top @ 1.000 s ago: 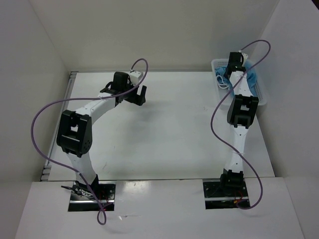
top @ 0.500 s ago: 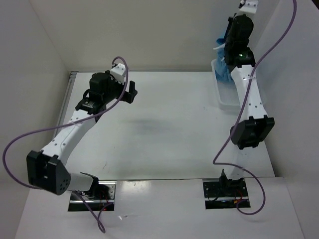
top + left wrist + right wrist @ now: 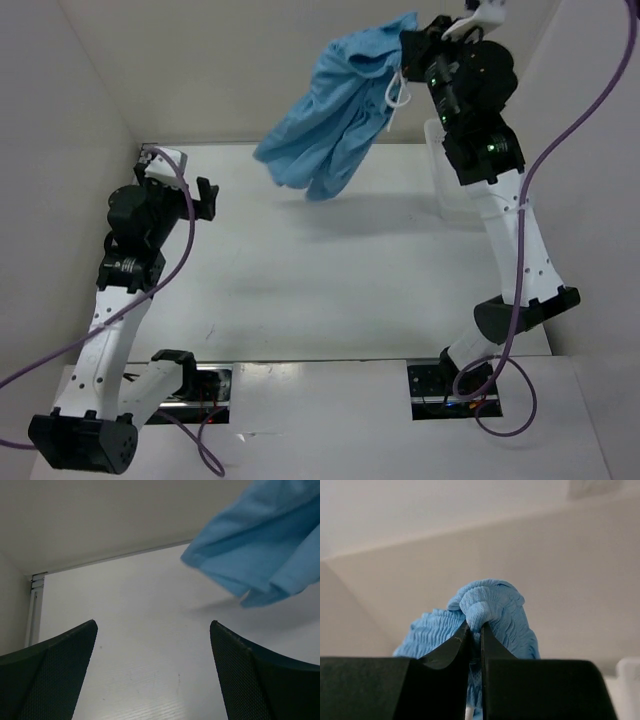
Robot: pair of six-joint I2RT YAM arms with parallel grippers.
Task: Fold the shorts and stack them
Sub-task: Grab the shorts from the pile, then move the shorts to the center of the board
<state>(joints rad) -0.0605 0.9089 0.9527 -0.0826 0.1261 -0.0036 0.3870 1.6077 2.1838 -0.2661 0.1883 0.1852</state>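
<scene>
The sky-blue shorts (image 3: 335, 105) hang in the air high over the far middle of the table. My right gripper (image 3: 412, 42) is shut on their gathered waistband (image 3: 487, 605), arm raised high; the white drawstring (image 3: 397, 92) dangles below. The legs swing out to the left. In the left wrist view the lower hem of the shorts (image 3: 260, 555) shows at upper right, well beyond my fingers. My left gripper (image 3: 200, 198) is open and empty at the table's far left, raised above the surface.
A white plastic basket (image 3: 447, 190) stands at the far right of the table, partly hidden by my right arm. Walls enclose the table on the left, back and right. A metal rail (image 3: 34, 605) runs along the left edge.
My right arm has lifted the shorts out of the basket and swung them high to the left. My left arm has drawn back to the left and risen.
</scene>
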